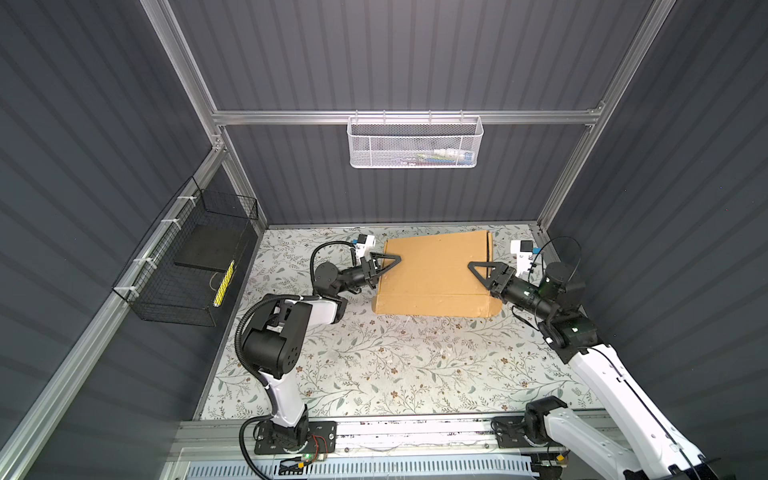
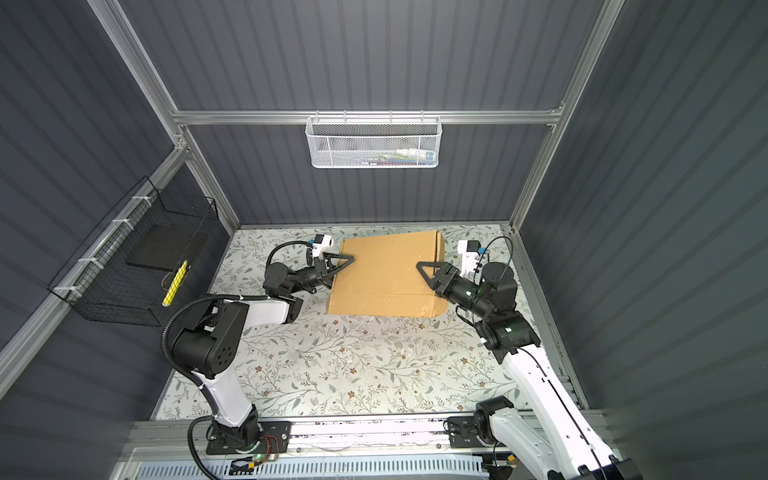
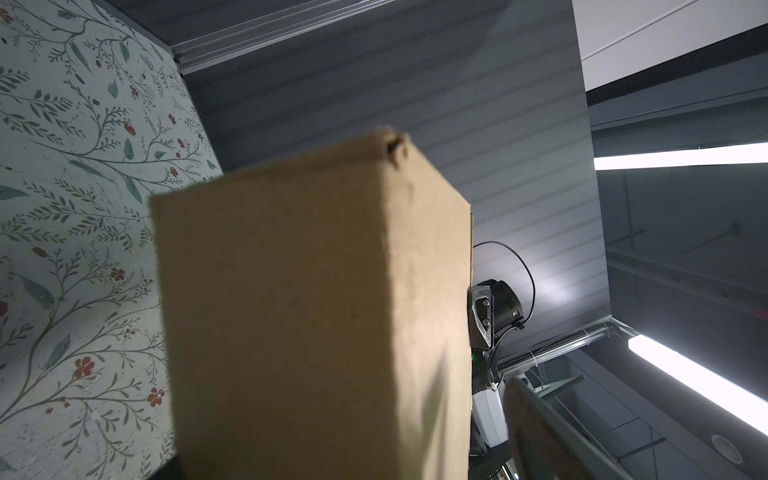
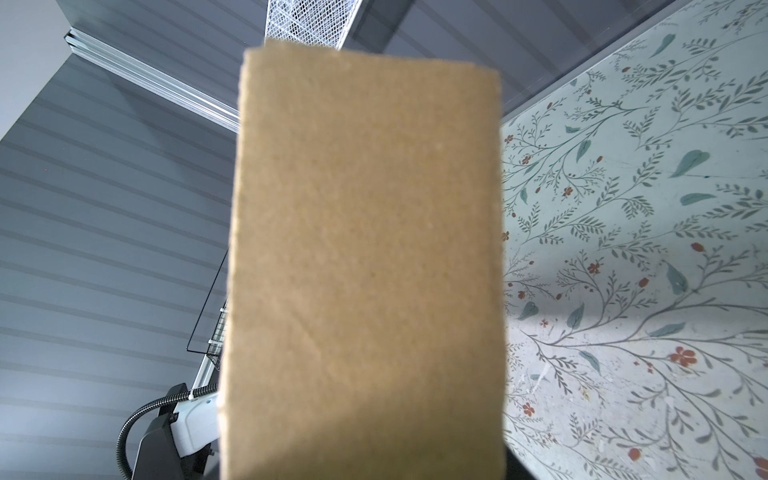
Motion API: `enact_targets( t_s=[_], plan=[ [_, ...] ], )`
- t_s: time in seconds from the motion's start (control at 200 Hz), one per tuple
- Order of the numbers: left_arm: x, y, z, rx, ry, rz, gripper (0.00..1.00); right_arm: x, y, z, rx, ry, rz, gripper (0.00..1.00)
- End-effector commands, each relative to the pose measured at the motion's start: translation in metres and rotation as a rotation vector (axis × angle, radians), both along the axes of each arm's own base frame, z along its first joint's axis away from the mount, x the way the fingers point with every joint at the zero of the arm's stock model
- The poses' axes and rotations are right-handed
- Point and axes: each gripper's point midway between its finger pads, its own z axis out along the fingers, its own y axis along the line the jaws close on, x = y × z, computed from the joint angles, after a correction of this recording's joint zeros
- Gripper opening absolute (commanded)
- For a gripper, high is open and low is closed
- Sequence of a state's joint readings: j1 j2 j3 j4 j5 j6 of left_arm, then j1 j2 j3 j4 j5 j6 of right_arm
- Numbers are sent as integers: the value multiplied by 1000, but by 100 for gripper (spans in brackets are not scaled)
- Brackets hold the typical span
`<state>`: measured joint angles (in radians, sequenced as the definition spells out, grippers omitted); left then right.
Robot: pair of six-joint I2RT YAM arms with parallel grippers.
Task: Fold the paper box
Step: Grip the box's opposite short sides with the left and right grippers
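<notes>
The paper box [image 1: 436,274] is held up closed, well above the flowered tabletop [image 1: 395,365], a little askew, with a creased strip along its near edge, seen in both top views [image 2: 386,274]. The two arms reach up from the near rail to its short sides. The left pincer [image 1: 388,264] stands at the box's left edge with one finger over the lid. In the left wrist view the box's side wall [image 3: 311,311] fills the space in front of the camera, and the one finger [image 3: 540,436] that shows stands apart from the cardboard, so this pincer is spread and grips nothing. The right pincer [image 1: 478,270] reaches over the right edge with a finger above the lid. The right wrist view shows only the brown wall [image 4: 365,249], but this pincer is clamped on the cardboard. A black wire basket [image 1: 187,270] hangs on the left wall, and a white mesh basket [image 1: 415,143] hangs on the back rail.
</notes>
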<state>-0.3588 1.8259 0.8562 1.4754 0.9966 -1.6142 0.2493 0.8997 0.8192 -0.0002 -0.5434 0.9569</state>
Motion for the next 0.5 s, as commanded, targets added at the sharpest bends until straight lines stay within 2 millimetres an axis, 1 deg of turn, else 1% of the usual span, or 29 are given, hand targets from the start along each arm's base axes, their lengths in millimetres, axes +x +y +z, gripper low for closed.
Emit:
enact_targets(
  t_s=[0.0, 0.185, 0.37, 0.495],
  plan=[
    [-12, -7, 22, -26, -85, -48, 85, 4, 0, 21, 13, -66, -1, 44],
    [-13, -13, 24, -30, -83, -66, 80, 8, 2, 15, 6, -50, 4, 44],
    [-15, -16, 27, -32, -86, -75, 70, 10, 2, 7, -6, -33, 4, 44],
    [-16, -16, 27, -32, -88, -80, 67, 11, 1, 4, -20, -24, 0, 44]
  ],
)
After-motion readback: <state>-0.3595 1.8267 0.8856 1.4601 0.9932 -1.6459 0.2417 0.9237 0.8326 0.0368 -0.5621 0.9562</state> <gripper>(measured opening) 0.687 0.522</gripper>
